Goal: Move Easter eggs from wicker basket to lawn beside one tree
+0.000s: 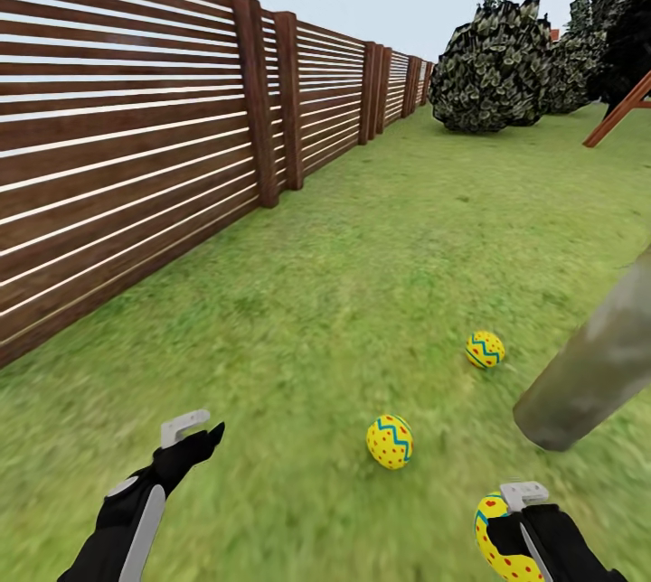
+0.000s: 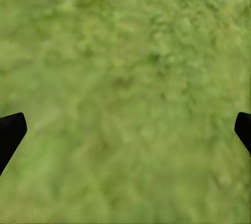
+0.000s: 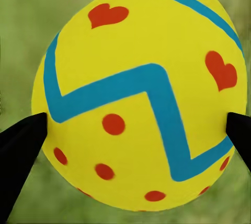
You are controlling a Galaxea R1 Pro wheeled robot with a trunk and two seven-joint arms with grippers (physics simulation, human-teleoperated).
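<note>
Two eggs: near egg (image 1: 390,441) and far egg (image 1: 485,349), lying on lawn (image 1: 362,229) beside tree trunk (image 1: 592,365). Third egg (image 3: 141,93): pinched in our right tool (image 3: 137,130), unplaced. Left tool (image 2: 125,130): spread, empty.

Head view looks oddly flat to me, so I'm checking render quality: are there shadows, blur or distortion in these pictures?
Head view: even light, no cast shadow under the two eggs on the lawn; near grass smeared; trunk blurred. Right wrist view: held egg sharp, grass behind blurred. Left wrist view: soft, mottled grass.

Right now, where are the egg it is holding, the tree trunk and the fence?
held egg (image 3: 141,98): right wrist view, zigzag band.
tree trunk (image 1: 592,365): head view, grey bark.
fence (image 1: 257,98): head view, nearest post.
</note>
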